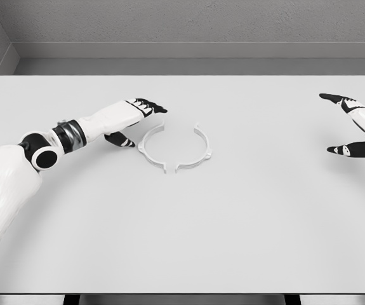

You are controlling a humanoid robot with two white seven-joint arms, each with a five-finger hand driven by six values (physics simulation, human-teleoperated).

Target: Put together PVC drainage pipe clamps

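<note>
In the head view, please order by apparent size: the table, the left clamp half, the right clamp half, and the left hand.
1. table
2. left hand
3. left clamp half and right clamp half: they look alike, so no ranking between them.

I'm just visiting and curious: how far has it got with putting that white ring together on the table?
Little looks done: the two clamp halves lie on the table facing each other as a ring, with gaps at top and bottom, so not joined. In hand: the left hand hovers open at the left half's edge, holding nothing. The right hand waits open far to the right. Left: grasping and closing the halves.
</note>
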